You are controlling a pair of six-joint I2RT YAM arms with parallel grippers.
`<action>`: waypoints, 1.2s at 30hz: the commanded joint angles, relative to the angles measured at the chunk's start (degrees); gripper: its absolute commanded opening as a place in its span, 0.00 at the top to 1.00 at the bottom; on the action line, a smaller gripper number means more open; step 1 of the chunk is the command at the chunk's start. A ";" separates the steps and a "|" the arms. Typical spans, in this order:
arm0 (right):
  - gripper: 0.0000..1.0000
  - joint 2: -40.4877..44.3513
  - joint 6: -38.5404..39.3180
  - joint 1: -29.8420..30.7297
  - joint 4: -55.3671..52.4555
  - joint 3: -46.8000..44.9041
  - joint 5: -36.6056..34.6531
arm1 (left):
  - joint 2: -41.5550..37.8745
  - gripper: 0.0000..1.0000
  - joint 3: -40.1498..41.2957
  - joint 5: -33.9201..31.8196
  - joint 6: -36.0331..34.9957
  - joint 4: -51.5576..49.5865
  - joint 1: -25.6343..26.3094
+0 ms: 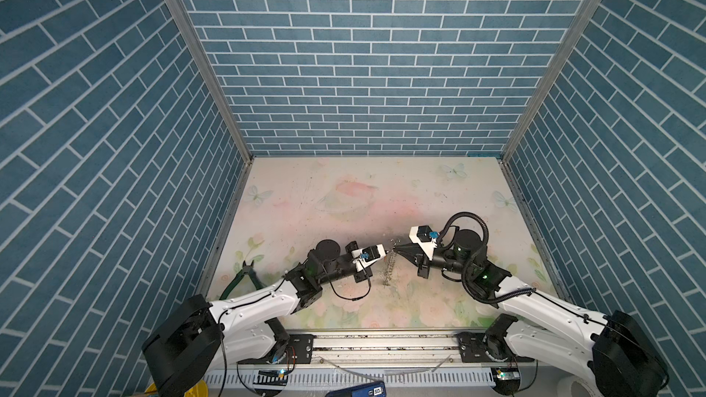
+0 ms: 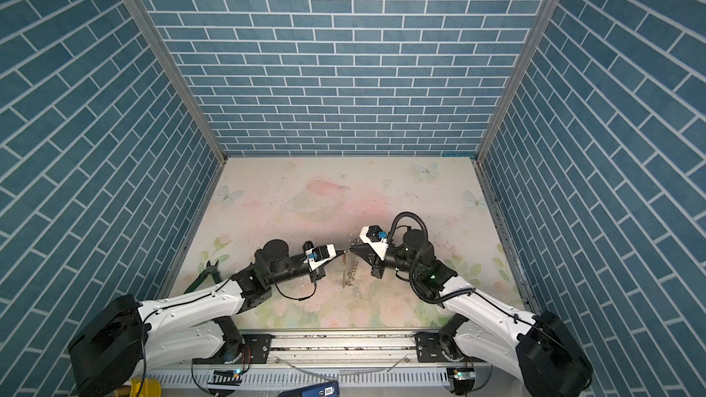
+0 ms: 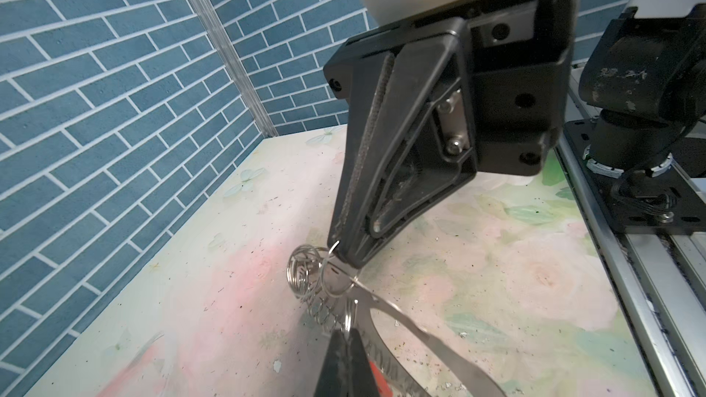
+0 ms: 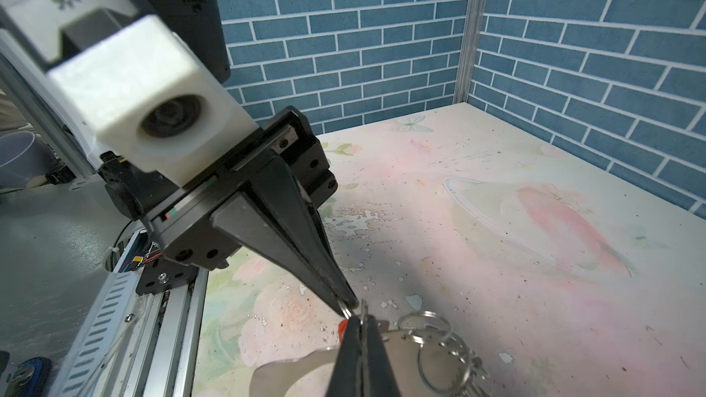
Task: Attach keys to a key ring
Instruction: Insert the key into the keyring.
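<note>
At the far left, green-handled pliers [image 1: 249, 273] lie on the flowered table [image 1: 344, 192], well apart from everything else. The left gripper [image 1: 386, 252] reaches toward the middle and meets the other arm nearly tip to tip. Seen from the right wrist, its jaws are clenched on a small metal loop [image 4: 346, 311]. The orange-red key tag [image 4: 342, 326] sits just under that loop, so the loop seems to be the tag's own. In the left wrist view the tag [image 3: 379, 380] shows as a red patch right beside this gripper's dark fingers [image 3: 340, 360]. Between the two tips hangs the key ring [image 1: 389, 273], a large thin metal hoop [image 3: 401, 318] that droops toward the table. Whether its low end touches the surface cannot be told. A bunch of small silver rings [image 3: 303, 273] crowds along part of its rim, near both tips. On the right, the right gripper [image 3: 344, 252] is pinched tight on a thin part of the key ring, just beside the tag.
</note>
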State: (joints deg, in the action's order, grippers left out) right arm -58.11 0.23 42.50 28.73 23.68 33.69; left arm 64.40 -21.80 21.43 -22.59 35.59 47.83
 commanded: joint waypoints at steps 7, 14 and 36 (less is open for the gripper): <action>1.00 1.19 -0.38 0.30 0.65 2.16 -1.66 | -0.46 1.00 1.09 -3.79 1.50 3.78 0.24; 1.00 -0.39 -1.11 1.70 2.68 2.51 0.06 | -0.52 1.00 1.07 -3.63 0.73 3.86 0.24; 1.00 0.53 -0.46 1.85 1.42 1.54 -8.43 | 1.75 1.00 2.66 5.02 -0.65 7.68 0.24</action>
State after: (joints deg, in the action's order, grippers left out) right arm -58.92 0.27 44.53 27.79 23.68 28.12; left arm 65.54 -20.75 23.11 -22.52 41.71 47.42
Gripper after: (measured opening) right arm 0.043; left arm 0.047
